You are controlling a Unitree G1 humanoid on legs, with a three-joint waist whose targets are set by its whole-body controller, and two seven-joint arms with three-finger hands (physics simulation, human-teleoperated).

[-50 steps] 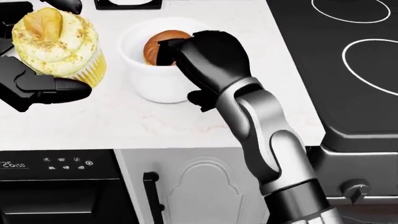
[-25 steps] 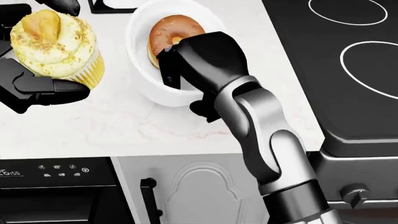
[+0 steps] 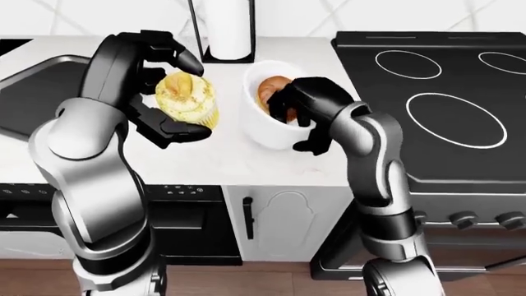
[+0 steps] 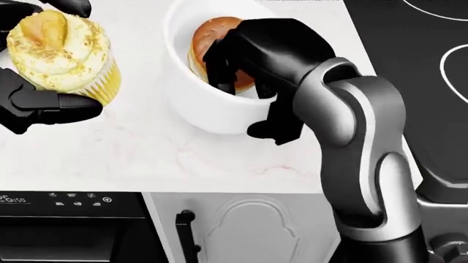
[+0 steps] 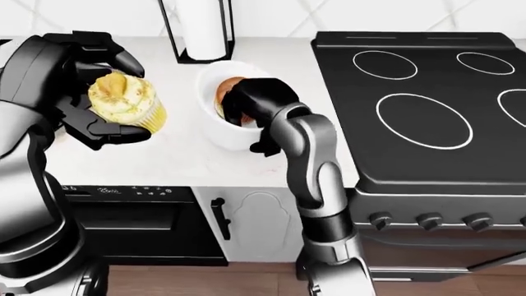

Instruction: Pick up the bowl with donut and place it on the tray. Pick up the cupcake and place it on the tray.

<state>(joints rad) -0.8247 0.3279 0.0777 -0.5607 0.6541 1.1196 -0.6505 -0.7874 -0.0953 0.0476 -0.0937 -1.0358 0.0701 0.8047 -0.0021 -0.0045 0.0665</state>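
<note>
At the far left of the left-eye view a dark tray (image 3: 32,92) is lying on the white counter (image 3: 205,163), well apart from what you are holding. Your left hand (image 3: 160,92) is gripping the cupcake (image 3: 187,98), with fingers (image 3: 177,55) curling over the frosting and others pressing under the yellow wrapper, and it looks raised off the counter, though the angle is making that hard to confirm. Just to the right, the white bowl (image 4: 212,109) is tilting, its opening facing you, with the donut (image 4: 212,38) sitting inside (glazed brown top showing). Your right hand (image 4: 256,60) is clamping the bowl's right rim, some fingers (image 4: 219,71) reaching inside against the donut and one pressing the outer wall. Above the bowl in the left-eye view a paper towel roll (image 3: 230,28) is standing upright. Farther right, the black stove (image 3: 444,105) is filling the rest of the counter line.
</note>
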